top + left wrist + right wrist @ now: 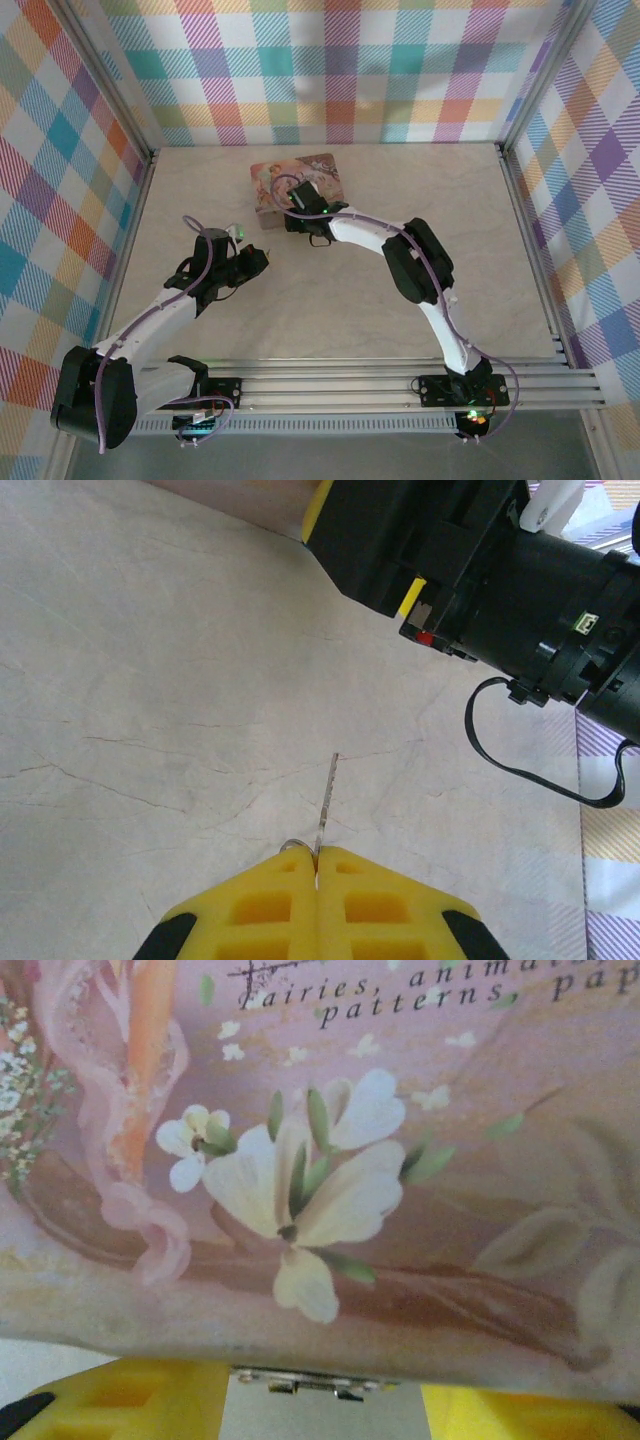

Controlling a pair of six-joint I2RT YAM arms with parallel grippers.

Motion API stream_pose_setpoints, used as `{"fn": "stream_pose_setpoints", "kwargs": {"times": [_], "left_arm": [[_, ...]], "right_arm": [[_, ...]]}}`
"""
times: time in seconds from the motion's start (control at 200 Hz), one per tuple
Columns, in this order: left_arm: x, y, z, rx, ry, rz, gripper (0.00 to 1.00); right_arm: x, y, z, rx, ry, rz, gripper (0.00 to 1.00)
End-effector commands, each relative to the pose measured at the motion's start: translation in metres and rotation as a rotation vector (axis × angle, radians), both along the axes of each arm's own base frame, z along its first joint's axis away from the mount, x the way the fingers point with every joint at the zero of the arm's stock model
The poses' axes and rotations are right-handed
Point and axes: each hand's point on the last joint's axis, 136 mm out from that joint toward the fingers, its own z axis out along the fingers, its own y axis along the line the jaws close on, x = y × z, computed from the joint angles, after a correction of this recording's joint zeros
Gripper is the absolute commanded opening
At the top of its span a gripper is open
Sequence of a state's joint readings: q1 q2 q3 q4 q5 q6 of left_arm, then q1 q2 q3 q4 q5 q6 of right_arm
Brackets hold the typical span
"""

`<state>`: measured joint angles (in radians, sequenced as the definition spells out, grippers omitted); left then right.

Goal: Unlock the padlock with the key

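The key [326, 798], a thin silvery metal blade seen edge-on, sticks out forward from between the pressed-together yellow fingertips of the left gripper [317, 852], which pinches it at its head. A small silvery ring shows just beside the fingertips. The blade hangs over the pale, marbled counter [150, 680], but I cannot tell whether it touches the surface.

From above, the left gripper sits left of centre and points toward the pink illustrated rectangular tin [297, 175], which lies toward the far side of the counter. The right gripper [288, 206] is at the tin's near edge, close to the key-holding gripper but apart from it.

In the right wrist view the tin's flowered lid fills most of the frame. The right gripper's yellow fingers [130, 1395] stand spread at the bottom, with a small silvery metal fitting [300, 1380] on the tin's near edge between them; nothing is gripped. The padlock itself cannot be made out here.
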<state>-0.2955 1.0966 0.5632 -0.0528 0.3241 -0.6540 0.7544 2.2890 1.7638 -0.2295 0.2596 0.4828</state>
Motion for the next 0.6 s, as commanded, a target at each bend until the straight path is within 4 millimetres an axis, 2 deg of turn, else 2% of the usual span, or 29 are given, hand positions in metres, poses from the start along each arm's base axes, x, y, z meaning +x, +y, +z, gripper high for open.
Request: {"fn": "stream_pose_setpoints", "kwargs": {"times": [0.0,0.23,0.415,0.595], "left_arm": [[0.000,0.003,0.001,0.004,-0.023,-0.012,0.00],[0.000,0.004,0.000,0.013,-0.030,-0.010,0.00],[0.001,0.006,0.001,0.020,-0.043,-0.003,0.00],[0.001,0.007,0.001,0.030,-0.048,-0.010,0.00]], "right_arm": [[0.010,-0.002,-0.004,-0.026,-0.013,-0.002,0.51],[0.017,-0.007,-0.012,-0.026,0.000,-0.004,0.48],[0.025,-0.004,-0.010,-0.013,0.002,0.004,0.48],[0.028,-0.003,-0.009,0.002,0.009,0.011,0.34]]}}
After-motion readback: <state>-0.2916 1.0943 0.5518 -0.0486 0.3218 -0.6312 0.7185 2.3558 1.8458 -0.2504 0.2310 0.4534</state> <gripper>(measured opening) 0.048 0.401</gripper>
